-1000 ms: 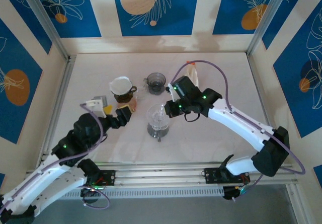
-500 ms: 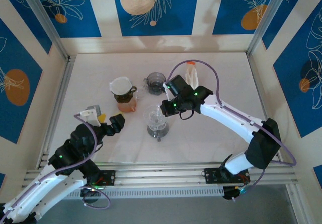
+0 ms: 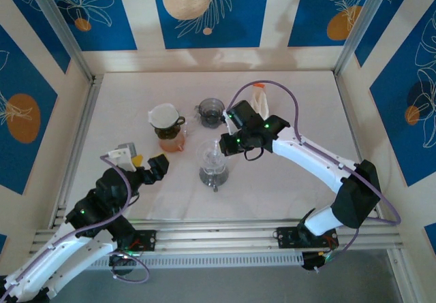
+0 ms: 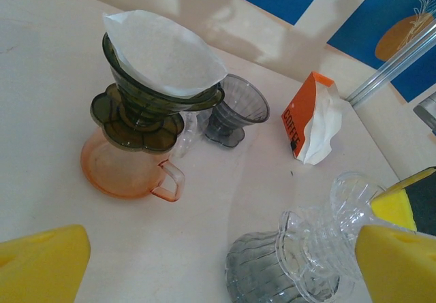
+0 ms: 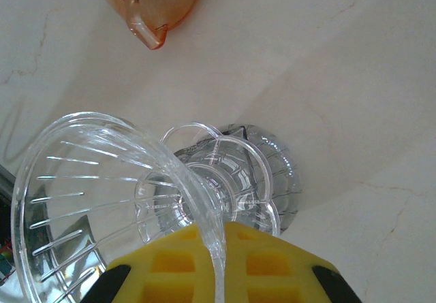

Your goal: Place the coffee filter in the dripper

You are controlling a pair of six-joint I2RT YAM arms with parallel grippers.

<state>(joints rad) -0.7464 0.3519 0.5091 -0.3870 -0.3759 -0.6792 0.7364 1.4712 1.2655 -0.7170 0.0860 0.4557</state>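
The white coffee filter (image 3: pixel 162 116) (image 4: pixel 163 51) sits open in a dark green dripper (image 4: pixel 146 102) that stands on an orange glass server (image 3: pixel 175 144) (image 4: pixel 119 170). My left gripper (image 3: pixel 154 165) (image 4: pixel 218 276) is open and holds nothing, with that stack ahead of it. A clear dripper (image 3: pixel 213 156) (image 5: pixel 102 187) rests tilted on a grey glass server (image 4: pixel 262 269) (image 5: pixel 276 173). My right gripper (image 3: pixel 225 146) (image 5: pixel 218 269) is shut on the clear dripper's rim, with its yellow pads (image 5: pixel 170 262) on either side of the wall.
A small grey dripper (image 3: pixel 211 111) (image 4: pixel 235 109) stands behind the two servers. An orange and white coffee bag (image 3: pixel 259 101) (image 4: pixel 310 119) lies to the right of it. The table's left half in front of the orange server is bare.
My left arm has drawn back toward the near left, away from the orange server, and now holds still. The right gripper shifted slightly with the clear dripper in its grip.
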